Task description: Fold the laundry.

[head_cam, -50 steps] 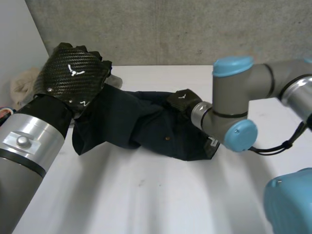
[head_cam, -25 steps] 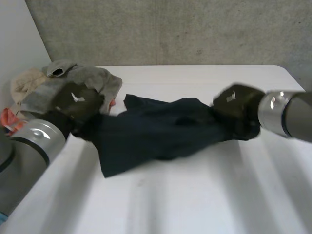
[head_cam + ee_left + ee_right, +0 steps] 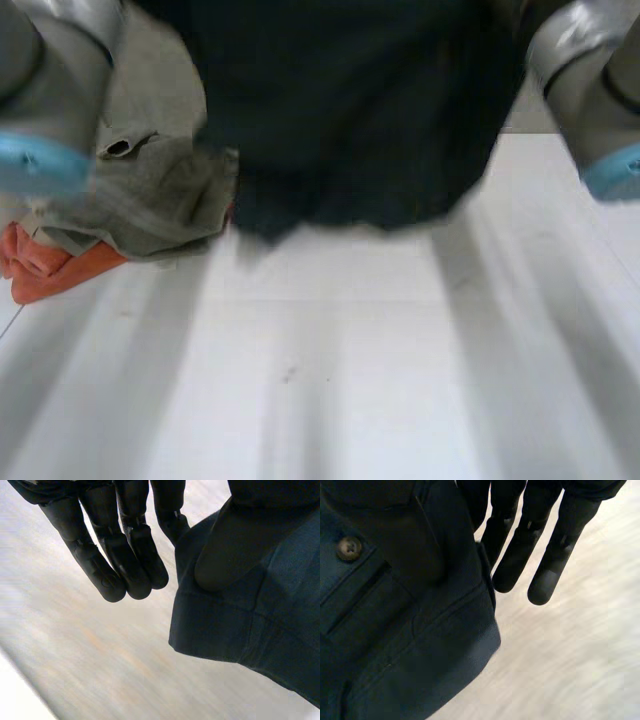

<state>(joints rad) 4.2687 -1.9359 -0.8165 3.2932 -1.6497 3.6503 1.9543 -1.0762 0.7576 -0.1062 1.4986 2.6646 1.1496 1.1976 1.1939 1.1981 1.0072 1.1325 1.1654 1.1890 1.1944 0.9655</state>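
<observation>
The left hand and right hand each pinch an edge of the dark garment between thumb and finger, other fingers straight, holding it high above the tabletop.

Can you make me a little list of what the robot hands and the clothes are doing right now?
Garment: dark blue garment, held up between both arms over the white table
Left hand: thumb pinches the garment's hemmed edge
Right hand: thumb pinches the garment near a button
Pile: grey clothes and an orange cloth on the table by the left arm
Folded: not yet
</observation>
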